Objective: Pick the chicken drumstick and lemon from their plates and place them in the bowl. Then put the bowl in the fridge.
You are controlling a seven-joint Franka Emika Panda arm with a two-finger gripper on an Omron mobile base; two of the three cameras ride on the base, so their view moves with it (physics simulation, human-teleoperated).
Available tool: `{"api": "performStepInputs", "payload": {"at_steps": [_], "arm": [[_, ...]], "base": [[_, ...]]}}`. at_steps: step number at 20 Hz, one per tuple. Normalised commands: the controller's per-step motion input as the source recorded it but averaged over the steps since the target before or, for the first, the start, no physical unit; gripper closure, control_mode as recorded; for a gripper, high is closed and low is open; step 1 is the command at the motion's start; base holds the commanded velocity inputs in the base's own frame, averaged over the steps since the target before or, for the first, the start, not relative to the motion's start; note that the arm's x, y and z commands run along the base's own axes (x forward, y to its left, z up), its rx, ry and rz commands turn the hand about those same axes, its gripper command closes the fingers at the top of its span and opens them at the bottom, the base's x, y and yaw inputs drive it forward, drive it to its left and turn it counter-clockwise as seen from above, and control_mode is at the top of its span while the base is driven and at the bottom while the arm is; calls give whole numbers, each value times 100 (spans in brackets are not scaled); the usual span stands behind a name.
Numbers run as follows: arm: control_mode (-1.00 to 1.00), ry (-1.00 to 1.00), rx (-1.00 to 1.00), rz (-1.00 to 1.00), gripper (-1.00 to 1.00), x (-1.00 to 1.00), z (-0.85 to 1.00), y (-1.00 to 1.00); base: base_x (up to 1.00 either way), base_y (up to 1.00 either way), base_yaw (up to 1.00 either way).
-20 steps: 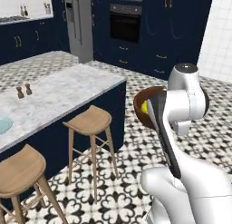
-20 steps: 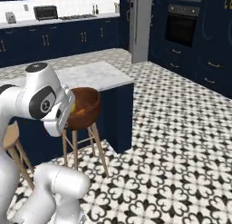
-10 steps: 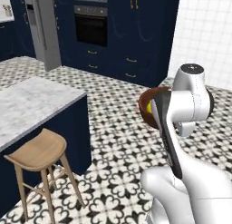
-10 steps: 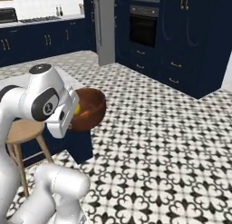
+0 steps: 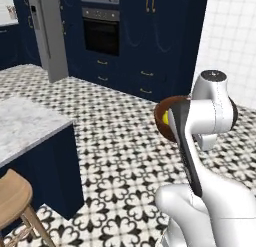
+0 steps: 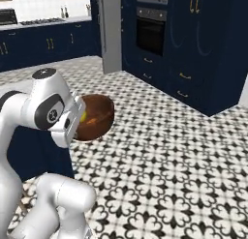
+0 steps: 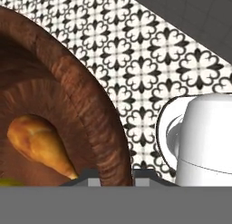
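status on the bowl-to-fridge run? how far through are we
Done: the chicken drumstick and the lemon lie inside the bowl. In hand: the end effector is shut on the bowl's rim, carrying it above the patterned floor. Left: reach the fridge, whose grey side stands across the room, and set the bowl inside.

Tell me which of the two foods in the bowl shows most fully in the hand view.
The chicken drumstick: golden-tan, lying whole inside the bowl. Of the lemon, merely a yellow sliver shows at the bottom edge.
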Motion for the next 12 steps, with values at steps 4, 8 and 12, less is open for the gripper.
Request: {"api": "performStepInputs", "payload": {"at_steps": [4,8,12], "arm": [[100,0,0,0,100,0,0,0],[100,0,0,0,100,0,0,0],[100,0,0,0,100,0,0,0]], "base": [[100,-72,37],[100,-66,58],[100,-89,46]]}}
